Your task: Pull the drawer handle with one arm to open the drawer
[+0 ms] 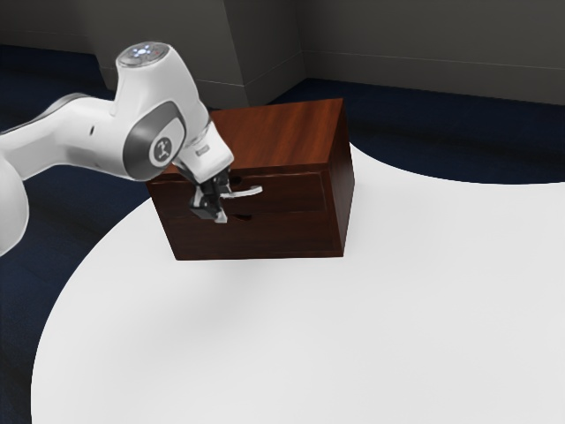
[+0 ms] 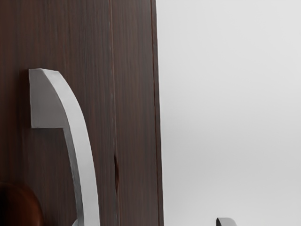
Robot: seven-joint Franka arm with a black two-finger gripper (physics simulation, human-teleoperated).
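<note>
Gripper [image 1: 212,201] meets one end of the drawer handle [image 1: 246,191], whether clamped I cannot tell; pull straight away from the drawer front [image 1: 291,190], level, to avoid slipping off

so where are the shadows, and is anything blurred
Exterior view: a soft grey shadow lies on the white round table before the dark wooden drawer cabinet, no glare; wrist view: the curved grey metal handle crisp, a brown blob beside it blurred.
</note>
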